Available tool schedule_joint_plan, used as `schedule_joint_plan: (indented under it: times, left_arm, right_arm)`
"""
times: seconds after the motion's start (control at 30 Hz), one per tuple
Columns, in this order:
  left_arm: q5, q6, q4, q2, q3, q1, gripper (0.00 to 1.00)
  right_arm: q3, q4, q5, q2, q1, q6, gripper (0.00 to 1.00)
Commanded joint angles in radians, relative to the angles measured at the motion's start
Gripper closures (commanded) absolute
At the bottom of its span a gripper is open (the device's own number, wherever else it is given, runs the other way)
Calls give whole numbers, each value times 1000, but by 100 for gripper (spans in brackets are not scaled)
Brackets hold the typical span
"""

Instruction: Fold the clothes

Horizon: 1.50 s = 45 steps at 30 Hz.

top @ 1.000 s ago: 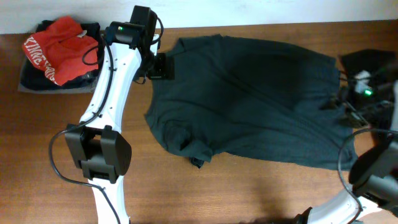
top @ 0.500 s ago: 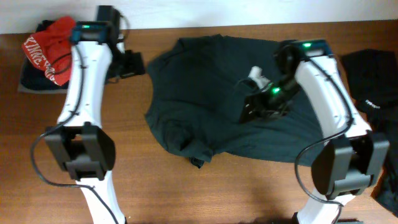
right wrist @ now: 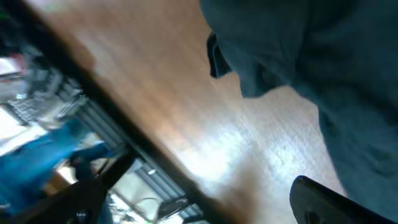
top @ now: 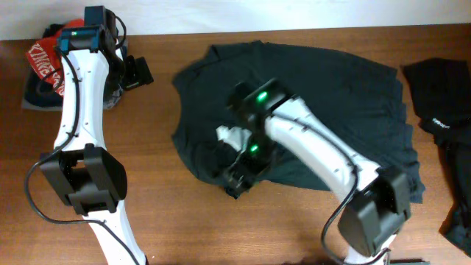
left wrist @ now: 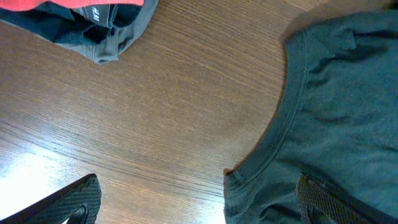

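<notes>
Right end effector (top: pixel 239 175) hangs over the near hem of the dark green shirt (top: pixel 324 96), fingers apart, gripping nothing. The shirt lies spread on the counter (top: pixel 184 221). Farther back, left end effector (top: pixel 137 72), fingers apart, beside the collar. Red garment (top: pixel 38 57) beyond: white lettering, unreadable.

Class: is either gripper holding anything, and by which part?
Nothing is held. The left gripper hangs open over the table by the shirt collar; the right gripper is open near the shirt's edge.
</notes>
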Motion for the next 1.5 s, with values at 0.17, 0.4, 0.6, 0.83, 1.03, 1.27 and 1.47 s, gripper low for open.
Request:
schedule_joint_plan:
  times: [0.17, 0.4, 0.6, 0.83, 1.03, 1.27, 1.47]
  left_arm:
    - [8, -13, 5, -16, 12, 2, 1]
    - [8, -13, 5, -16, 12, 2, 1]
    - [8, -13, 19, -16, 12, 2, 1]
    - [8, -13, 19, -16, 12, 2, 1]
    - [8, -13, 21, -16, 12, 1, 1]
    - [8, -13, 23, -16, 12, 2, 1]
    - [8, -13, 23, -16, 11, 2, 1]
  right_arm:
    - [-148, 177, 167, -8, 103, 153, 0]
    - [-251, 330, 114, -8, 103, 451, 35]
    - [-253, 393, 51, -7, 113, 486, 36]
    - [-292, 396, 96, 3, 145, 482, 45]
    - [-348, 423, 225, 6, 146, 457, 45]
    - [-349, 494, 239, 6, 146, 327, 44]
    - [-351, 506, 240, 6, 146, 291, 45]
